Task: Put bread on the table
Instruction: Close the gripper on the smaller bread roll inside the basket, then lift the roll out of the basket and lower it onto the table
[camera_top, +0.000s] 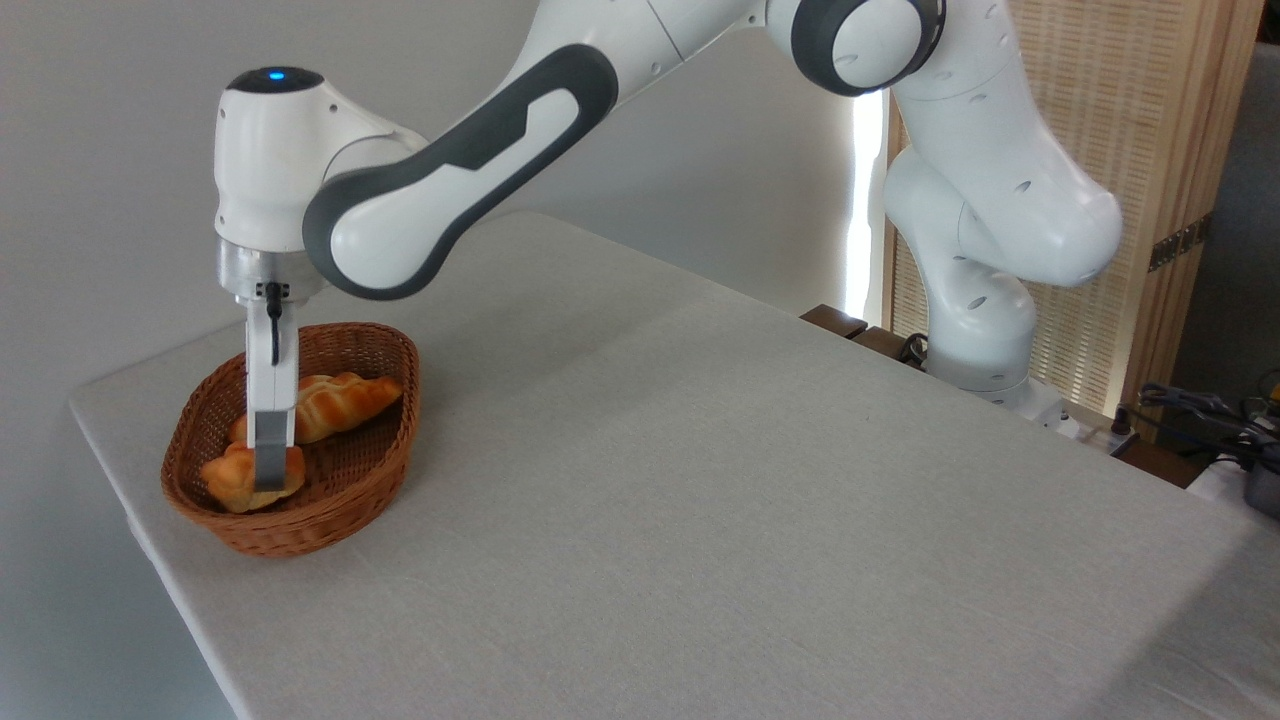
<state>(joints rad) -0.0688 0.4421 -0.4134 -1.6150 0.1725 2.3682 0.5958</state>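
The bread (230, 482), a small golden-orange knotted bun, lies at the near end of a brown wicker basket (300, 530) on the left of the table (700, 480). My gripper (270, 478) reaches down at a tilt into the basket. Its near finger (270, 440) covers the bun's right part and the tip is level with the bun. The far finger is hidden behind the near one, so the gap between them does not show. The bun looks to be resting in the basket, not lifted.
A longer braided golden loaf (335, 400) lies in the basket just behind the bun, touching the gripper's side. The arm's base (985, 370) stands at the table's far right edge, with cables (1200, 410) beside it. The table's left edge runs close to the basket.
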